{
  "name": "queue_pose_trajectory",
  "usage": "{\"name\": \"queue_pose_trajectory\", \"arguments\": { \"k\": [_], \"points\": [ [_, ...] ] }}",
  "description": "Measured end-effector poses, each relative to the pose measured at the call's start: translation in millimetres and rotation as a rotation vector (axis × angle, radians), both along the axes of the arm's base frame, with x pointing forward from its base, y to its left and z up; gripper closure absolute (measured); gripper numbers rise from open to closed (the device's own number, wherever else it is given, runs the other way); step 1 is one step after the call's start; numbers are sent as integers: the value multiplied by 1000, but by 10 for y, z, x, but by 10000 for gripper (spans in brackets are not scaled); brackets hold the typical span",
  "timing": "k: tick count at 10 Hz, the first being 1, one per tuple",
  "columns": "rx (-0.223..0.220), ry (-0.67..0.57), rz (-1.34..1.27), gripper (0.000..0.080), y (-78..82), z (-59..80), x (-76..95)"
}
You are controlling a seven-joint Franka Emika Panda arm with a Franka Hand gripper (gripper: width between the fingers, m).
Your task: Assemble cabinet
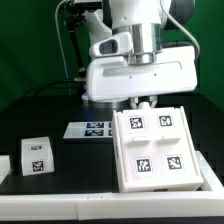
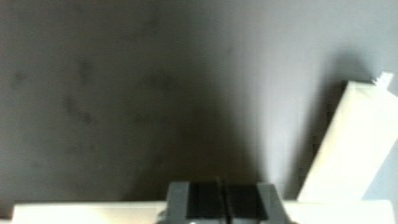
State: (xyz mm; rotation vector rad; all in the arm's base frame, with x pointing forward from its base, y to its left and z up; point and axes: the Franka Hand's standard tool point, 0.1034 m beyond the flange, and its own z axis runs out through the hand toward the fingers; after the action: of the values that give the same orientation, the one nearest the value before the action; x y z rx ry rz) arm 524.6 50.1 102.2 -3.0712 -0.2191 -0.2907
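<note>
Exterior view's right, near side: the cabinet (image 1: pixel 160 150) is seen standing on edge, turned slightly askew, with its broad face towards the camera. That face is parted into four square fields, two by two, and one black-and-white tag is carried in each; a raised tab is seen below each upper tag. Four tags are thus counted on the cabinet.

The marker board (image 1: pixel 92 128) is laid flat at the middle, just beside the cabinet's upper left corner. Towards the exterior view's left, one small white block (image 1: pixel 37 154) with two tags is set well apart from the cabinet. A second white piece (image 1: pixel 4 165) is cut off by the picture's edge.

The arm's white wrist housing (image 1: pixel 140 75) is hung over the cabinet's top edge, and that edge is in plain view below it. In the wrist view the fingers (image 2: pixel 199 200) are seen pressed together with nothing held between them, over bare counter. A white part (image 2: pixel 347 140) is seen to one side; which piece it is cannot be told.
</note>
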Motion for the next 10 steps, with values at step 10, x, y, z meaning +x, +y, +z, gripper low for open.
{"name": "queue_pose_trajectory", "arguments": {
  "k": [10],
  "points": [
    [10,31,2,797,139,354,362]
  ]
}}
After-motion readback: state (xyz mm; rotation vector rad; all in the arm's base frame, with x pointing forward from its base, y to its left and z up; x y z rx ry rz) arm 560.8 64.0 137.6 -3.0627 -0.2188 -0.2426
